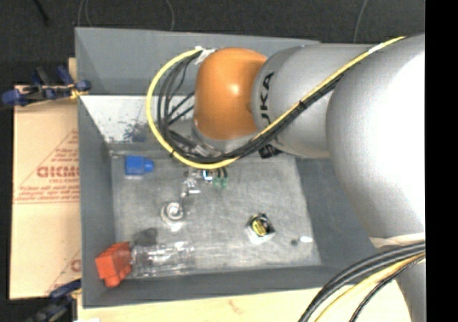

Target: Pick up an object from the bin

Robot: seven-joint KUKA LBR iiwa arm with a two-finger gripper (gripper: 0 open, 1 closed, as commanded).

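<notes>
Probably light, stiff, slick: small silver metal piece (190, 189) at middle of grey metal bin (93, 206), just below gripper (209, 177). Jaw state cannot be told, hidden under orange wrist cover (225, 91). Best hold likely across narrow part; may skid.

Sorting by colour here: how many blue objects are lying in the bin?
1: a small blue plastic block lies on the left of the floor of the grey metal bin, near its back wall. The robot arm covers part of the floor, so another may be hidden.
</notes>
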